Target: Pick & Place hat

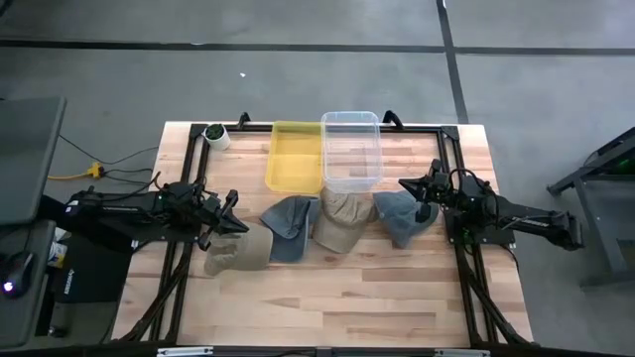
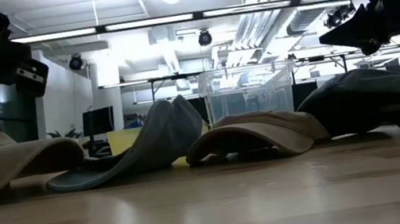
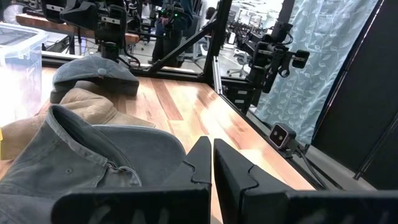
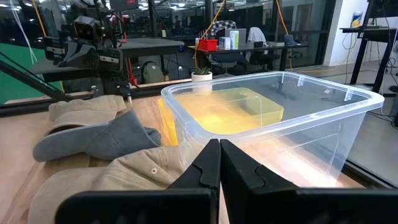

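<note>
Caps lie in a row mid-counter, just before the clear bin (image 1: 351,151) and yellow bin (image 1: 295,157). Both the left claw (image 1: 232,210) and right claw (image 1: 410,185) are pressed together, empty. Spread the right claw before descending onto the grey cap (image 1: 405,218) crown.

Left pincer (image 3: 211,163), fingers together, above the leftmost tan cap (image 3: 81,158); tan cap (image 3: 87,106) and dark cap (image 3: 93,73) beyond on worktop (image 3: 186,106).
</note>
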